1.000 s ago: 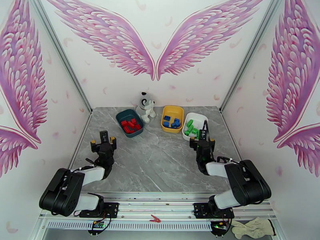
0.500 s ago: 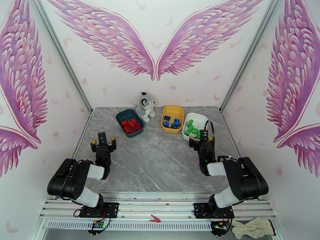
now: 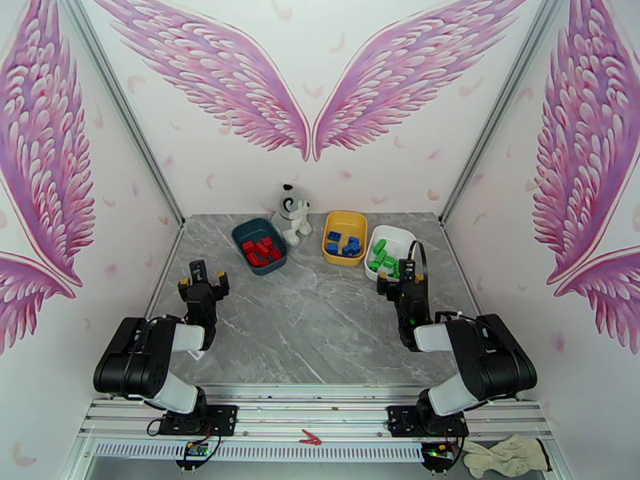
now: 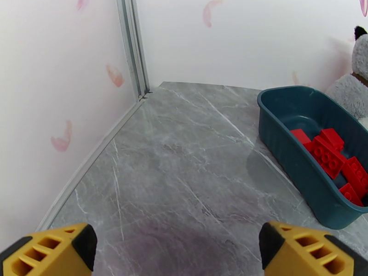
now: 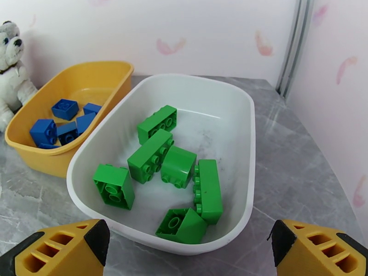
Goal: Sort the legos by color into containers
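Both pincers stand wide open and hold nothing. The left pincer (image 3: 202, 279) hangs low over the near left part of the table (image 3: 320, 322), and between its yellow fingertips (image 4: 50, 249) there is only bare grey marble. The right pincer (image 3: 409, 270) is just before the near end of the white tub (image 3: 402, 233), also with nothing between its jaws.

Compared with one second ago, the left arm has folded back closer to its base, and its pincer has moved a little toward the left wall. The right arm has also drawn in slightly, and in the last half second it has hardly moved. No brick has changed its place in this time.

Farther back, the three tubs stand in a row. The red bricks (image 3: 261, 251) lie in the teal tub (image 3: 240, 231) on the left. The blue bricks (image 3: 344, 243) lie in the yellow tub (image 3: 346, 218). The green bricks (image 5: 165, 166) lie in the white tub, which touches the yellow one. A plush dog (image 3: 293, 214) sits between the teal and the yellow tub, near the back wall.

I see no loose brick on the table and no wrong colour in any tub. My judgement is that the sorting is finished and the arms are going to their rest position.
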`<state>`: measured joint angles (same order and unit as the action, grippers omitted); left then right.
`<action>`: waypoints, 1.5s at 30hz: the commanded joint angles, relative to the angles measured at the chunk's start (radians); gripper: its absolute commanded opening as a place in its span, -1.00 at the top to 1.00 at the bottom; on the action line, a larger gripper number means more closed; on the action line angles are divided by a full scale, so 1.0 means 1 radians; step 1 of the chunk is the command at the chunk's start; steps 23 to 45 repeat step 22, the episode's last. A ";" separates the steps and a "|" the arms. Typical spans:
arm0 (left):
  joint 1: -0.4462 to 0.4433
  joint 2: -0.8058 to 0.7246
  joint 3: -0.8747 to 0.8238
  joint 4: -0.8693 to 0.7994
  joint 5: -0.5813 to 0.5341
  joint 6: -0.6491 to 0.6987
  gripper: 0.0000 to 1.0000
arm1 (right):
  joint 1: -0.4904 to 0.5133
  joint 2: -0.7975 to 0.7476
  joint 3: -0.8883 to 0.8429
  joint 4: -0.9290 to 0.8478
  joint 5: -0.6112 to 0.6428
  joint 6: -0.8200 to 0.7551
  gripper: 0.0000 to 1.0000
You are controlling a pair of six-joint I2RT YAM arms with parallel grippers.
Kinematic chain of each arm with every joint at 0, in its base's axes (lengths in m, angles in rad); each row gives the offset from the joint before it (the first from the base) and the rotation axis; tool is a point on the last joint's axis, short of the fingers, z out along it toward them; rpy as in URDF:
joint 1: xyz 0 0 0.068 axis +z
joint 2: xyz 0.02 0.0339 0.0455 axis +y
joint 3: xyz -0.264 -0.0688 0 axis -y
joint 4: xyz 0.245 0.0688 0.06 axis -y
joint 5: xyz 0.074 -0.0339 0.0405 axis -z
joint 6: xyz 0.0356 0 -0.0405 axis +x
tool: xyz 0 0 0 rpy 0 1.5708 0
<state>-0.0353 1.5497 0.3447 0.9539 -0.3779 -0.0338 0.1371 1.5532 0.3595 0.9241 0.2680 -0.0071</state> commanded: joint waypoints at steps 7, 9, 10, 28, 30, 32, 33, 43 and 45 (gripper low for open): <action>-0.008 -0.014 0.017 -0.019 0.007 0.001 -0.98 | -0.007 0.001 0.016 -0.007 -0.012 0.009 -0.98; -0.008 -0.014 0.016 -0.018 0.007 0.000 -0.97 | -0.007 0.002 0.016 -0.007 -0.012 0.008 -0.97; -0.008 -0.015 0.015 -0.019 0.007 0.000 -0.98 | -0.007 0.001 0.016 -0.007 -0.013 0.008 -0.98; -0.008 -0.014 0.017 -0.022 0.008 0.000 -0.97 | -0.009 0.003 0.021 -0.016 -0.020 0.010 -0.98; -0.008 -0.014 0.017 -0.022 0.008 0.000 -0.97 | -0.009 0.003 0.021 -0.016 -0.020 0.010 -0.98; -0.008 -0.014 0.017 -0.022 0.008 0.000 -0.97 | -0.009 0.003 0.021 -0.016 -0.020 0.010 -0.98; -0.008 -0.014 0.017 -0.022 0.008 0.000 -0.97 | -0.009 0.003 0.021 -0.016 -0.020 0.010 -0.98; -0.008 -0.014 0.017 -0.022 0.008 0.000 -0.97 | -0.009 0.003 0.021 -0.016 -0.020 0.010 -0.98; -0.008 -0.014 0.017 -0.022 0.008 0.000 -0.97 | -0.009 0.003 0.021 -0.016 -0.020 0.010 -0.98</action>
